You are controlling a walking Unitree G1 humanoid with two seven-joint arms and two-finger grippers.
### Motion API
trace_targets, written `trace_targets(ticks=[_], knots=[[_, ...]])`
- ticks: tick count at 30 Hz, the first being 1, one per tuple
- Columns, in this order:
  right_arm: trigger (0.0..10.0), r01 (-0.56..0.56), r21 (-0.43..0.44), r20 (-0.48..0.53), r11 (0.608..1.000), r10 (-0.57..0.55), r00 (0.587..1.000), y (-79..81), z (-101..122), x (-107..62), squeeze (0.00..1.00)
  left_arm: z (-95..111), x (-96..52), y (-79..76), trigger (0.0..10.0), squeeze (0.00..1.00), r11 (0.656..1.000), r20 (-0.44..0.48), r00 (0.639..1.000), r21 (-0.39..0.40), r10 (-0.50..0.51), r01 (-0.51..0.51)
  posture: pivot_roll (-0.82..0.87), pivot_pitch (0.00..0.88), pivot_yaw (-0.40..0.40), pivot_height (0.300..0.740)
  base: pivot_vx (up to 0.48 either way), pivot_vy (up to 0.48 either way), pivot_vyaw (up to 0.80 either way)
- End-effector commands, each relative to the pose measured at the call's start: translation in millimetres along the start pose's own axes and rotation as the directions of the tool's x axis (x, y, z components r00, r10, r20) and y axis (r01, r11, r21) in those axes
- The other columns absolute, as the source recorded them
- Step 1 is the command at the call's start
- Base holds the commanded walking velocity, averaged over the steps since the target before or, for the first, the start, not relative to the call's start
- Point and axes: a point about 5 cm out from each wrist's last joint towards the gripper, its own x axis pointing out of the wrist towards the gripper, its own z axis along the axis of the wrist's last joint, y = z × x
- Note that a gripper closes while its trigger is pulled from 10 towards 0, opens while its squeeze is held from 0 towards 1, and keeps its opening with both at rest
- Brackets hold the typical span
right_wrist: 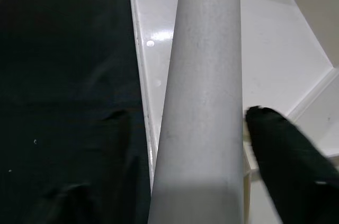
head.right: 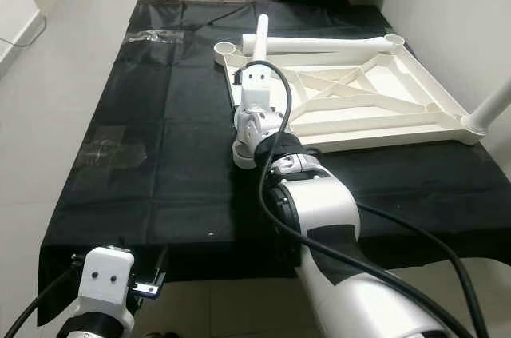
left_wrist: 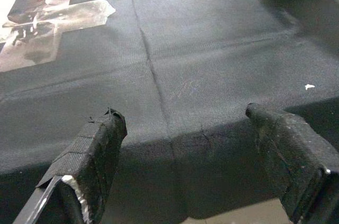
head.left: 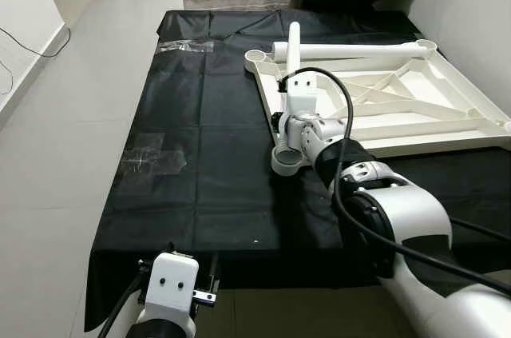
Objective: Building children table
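The upturned white table top (head.left: 447, 110) lies on the black cloth (head.left: 200, 154) on the robot's right, with one leg lying across its far edge (head.left: 351, 51). The right gripper (right_wrist: 212, 123) pinches another white table leg (right_wrist: 204, 102) between its black fingers (right_wrist: 280, 150), holding it roughly level over the near-left corner socket (head.left: 287, 159) of the top. The step in hand looks like seating this leg in that socket, and doing it well means bringing the leg square to the socket's rim and pressing straight down (a tilted leg would likely jam or skid off the lip). The left gripper (left_wrist: 185, 144) hangs at the cloth's near edge, its fingers spread and empty, well apart from the work. The head views give the layout: the leg's far end pointing away beyond the wrist, and the socket below. The right wrist view gives the grip itself, the leg running between the fingers beside the top's edge, which the arm hides from the head.
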Motion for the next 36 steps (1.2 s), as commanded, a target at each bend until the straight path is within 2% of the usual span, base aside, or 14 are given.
trace_targets(ticks=[1, 2, 3, 6, 11, 17, 24, 31, 36], knots=[[10.0, 0.002, -0.015, -0.102, 1.0, -0.004, 0.995, 0.9, -24.7, 3.8, 1.0, 4.3, -2.8, -15.7, 10.0, 0.0, 0.998, 0.006, 0.999, -0.04, -0.048, 0.048, 0.04, 0.205, -0.071, 0.74, 0.0, 0.0, 0.0], [10.0, 0.011, -0.014, -0.092, 1.0, -0.012, 0.996, 1.1, -21.9, 3.3, 1.0, 4.2, -2.8, -15.6, 10.0, 0.0, 0.998, 0.005, 0.999, -0.04, -0.047, 0.047, 0.04, 0.205, -0.071, 0.74, 0.0, 0.0, 0.0], [10.0, 0.008, -0.014, -0.084, 1.0, -0.01, 0.996, 1.8, -18.3, 2.4, 0.0, 4.3, -2.8, -15.5, 10.0, 0.0, 0.998, 0.006, 0.999, -0.04, -0.046, 0.046, 0.04, 0.205, -0.071, 0.74, 0.0, 0.0, 0.0], [10.0, -0.015, -0.015, -0.069, 1.0, 0.014, 0.997, 3.1, -10.7, 0.7, 0.0, 4.1, -2.1, -15.8, 10.0, 0.0, 0.998, 0.006, 0.999, -0.04, -0.045, 0.045, 0.03, 0.205, -0.072, 0.74, 0.0, 0.0, 0.0], [10.0, 0.009, -0.021, -0.052, 1.0, -0.01, 0.999, 0.6, 4.1, -3.2, 0.0, 3.2, -0.8, -15.4, 10.0, 0.0, 0.998, 0.005, 0.999, -0.036, -0.045, 0.045, 0.03, 0.195, -0.072, 0.74, 0.0, 0.0, 0.0], [10.0, 0.011, -0.057, -0.091, 0.998, -0.016, 0.996, 0.6, 6.7, -5.9, 0.0, 2.4, 0.2, -15.4, 10.0, 0.0, 0.998, 0.005, 0.999, -0.033, -0.046, 0.046, 0.02, 0.188, -0.069, 0.74, 0.0, 0.0, 0.0], [10.0, 0.03, -0.033, -0.11, 0.999, -0.034, 0.993, 4.0, 13.1, -10.2, 0.0, 1.6, 0.7, -15.3, 10.0, 0.0, 0.998, 0.006, 0.999, -0.031, -0.046, 0.046, 0.01, 0.181, -0.065, 0.74, 0.0, 0.0, 0.0], [10.0, 0.032, -0.057, -0.142, 0.998, -0.04, 0.989, 10.9, 13.0, -13.8, 0.0, 0.0, 1.4, -14.7, 10.0, 0.0, 0.999, 0.004, 0.999, -0.027, -0.04, 0.04, 0.0, 0.174, -0.065, 0.74, 0.0, 0.0, 0.0], [10.0, 0.008, 0.009, -0.161, 1.0, -0.006, 0.987, 18.1, 11.4, -15.2, 0.0, -1.1, 1.3, -14.4, 10.0, 0.0, 0.999, 0.003, 0.999, -0.027, -0.037, 0.037, -0.02, 0.168, -0.064, 0.74, 0.0, 0.0, 0.0]])
